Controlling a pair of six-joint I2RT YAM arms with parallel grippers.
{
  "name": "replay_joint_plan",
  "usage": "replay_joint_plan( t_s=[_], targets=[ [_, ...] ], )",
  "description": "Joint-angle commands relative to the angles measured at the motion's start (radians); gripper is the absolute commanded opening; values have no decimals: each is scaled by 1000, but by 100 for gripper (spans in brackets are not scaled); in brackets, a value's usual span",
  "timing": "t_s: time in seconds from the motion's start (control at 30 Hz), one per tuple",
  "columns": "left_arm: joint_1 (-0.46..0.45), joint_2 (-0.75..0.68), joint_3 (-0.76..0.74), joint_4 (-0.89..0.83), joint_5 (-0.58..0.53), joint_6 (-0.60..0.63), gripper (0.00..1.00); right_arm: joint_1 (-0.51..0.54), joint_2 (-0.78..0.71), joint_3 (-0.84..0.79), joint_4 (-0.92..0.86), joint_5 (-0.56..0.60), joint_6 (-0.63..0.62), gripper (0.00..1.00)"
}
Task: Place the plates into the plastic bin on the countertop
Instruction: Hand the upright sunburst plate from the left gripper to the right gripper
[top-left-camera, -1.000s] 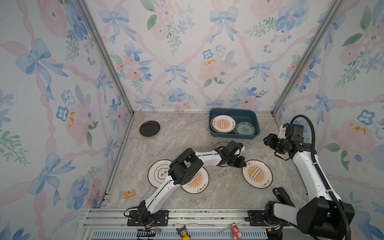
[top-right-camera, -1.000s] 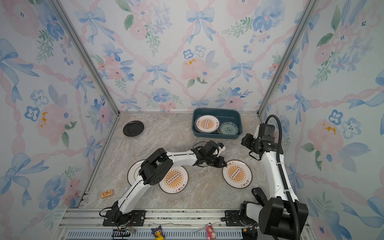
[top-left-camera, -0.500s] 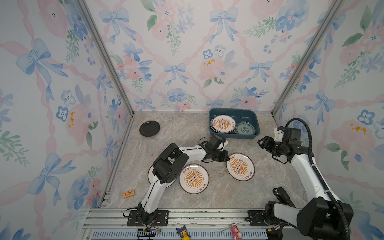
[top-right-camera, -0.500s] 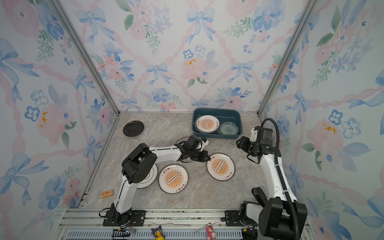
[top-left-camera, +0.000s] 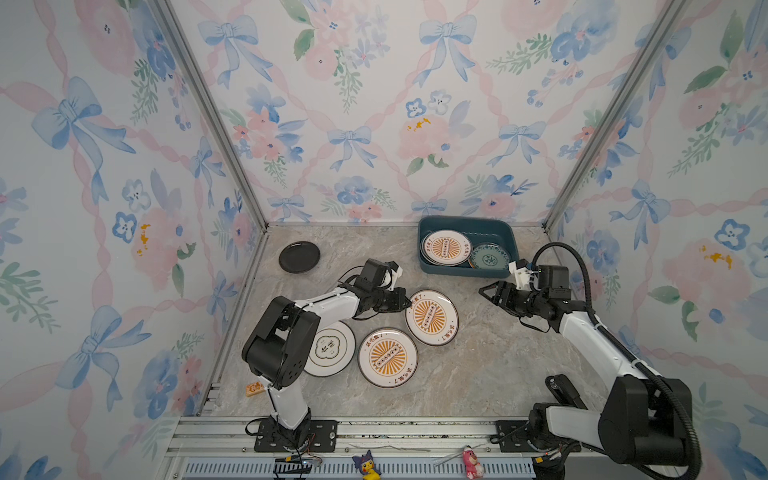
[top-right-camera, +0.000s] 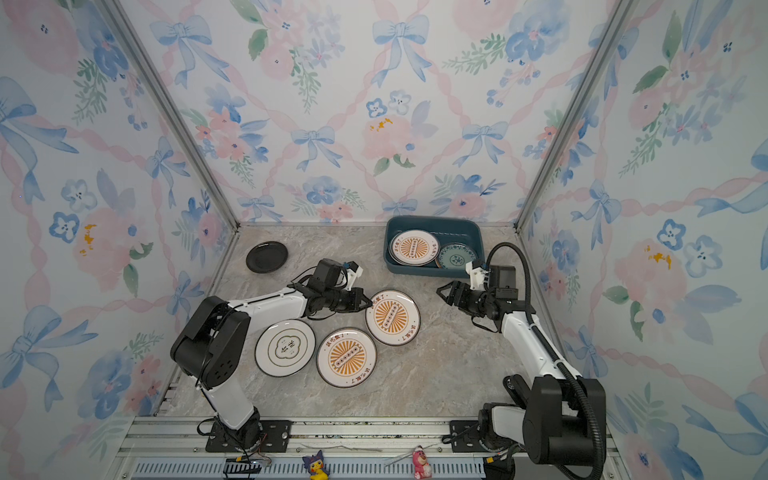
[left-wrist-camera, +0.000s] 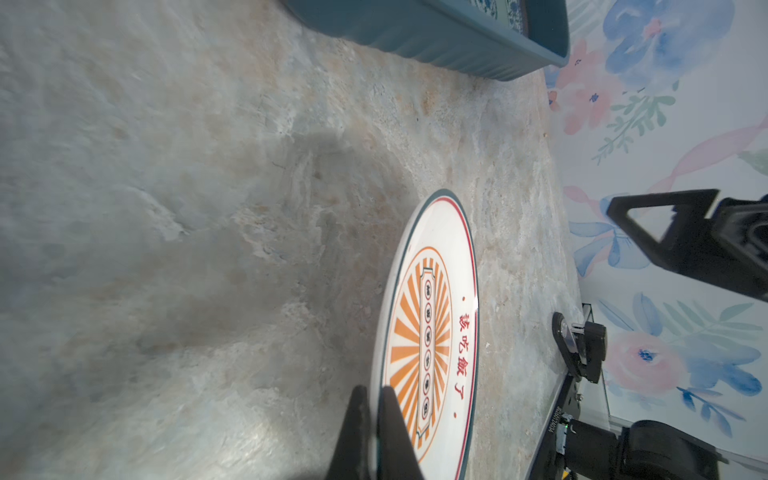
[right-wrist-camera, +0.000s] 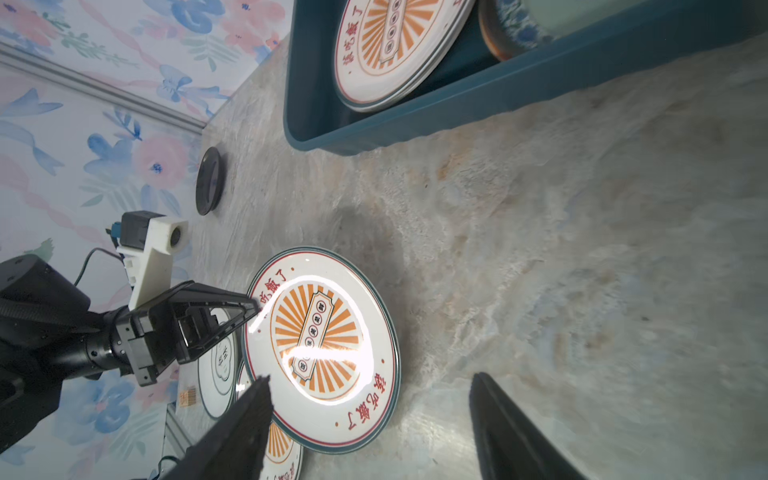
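Plate w/ cloud emblem (top-left-camera: 332, 349) part-hidden under arm (top-left-camera: 332, 305); left gripper (left-wrist-camera: 372, 388) pinches glossy sunburst plate (left-wrist-camera: 432, 332) rim; right gripper (right-wrist-camera: 370, 376) fingers spread.

marble countertop (top-left-camera: 498, 365), loose plates (top-left-camera: 387, 357), teal bin (top-left-camera: 461, 271)

2 black-and-white robot arms, bolted to an aluminium rail

The left arm (top-left-camera: 332, 305) and right arm (top-left-camera: 598, 345) have the same white link shells and bulky black joint housings, each fixed on a black base plate (top-left-camera: 324, 432) bolted to the slotted rail (top-left-camera: 415, 432). A white printed mount (right-wrist-camera: 153, 257) carries a small camera at each wrist. A ribbed black hose (top-left-camera: 582, 266) runs along the right arm, and thin black cables (top-left-camera: 349, 278) run from the left wrist. The left gripper (top-right-camera: 368, 305) and right gripper (top-right-camera: 442, 294) end in black, triangular open-frame jaws.
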Motion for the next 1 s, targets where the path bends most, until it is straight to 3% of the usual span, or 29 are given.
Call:
replay_joint_plan(
  t_s=[0.0,0.3,0.5,0.73,0.93,0.97],
  targets=[
    [32,-70,-21,48,91,5,0,55,50,-46,172,-96,46,72],
    [110,-145,-44,86,172,-30,0,152,190,-100,457,-172,152,72],
    [146,-150,-46,127,201,-54,0,213,265,-105,605,-224,212,66],
    [153,-119,-38,180,217,-84,0,233,409,-147,1006,-317,473,41],
    [153,-108,-30,190,215,-91,0,219,634,-164,1616,-371,876,15],
    [154,-110,-30,189,214,-91,0,216,667,-148,1639,-376,905,10]
  ],
)
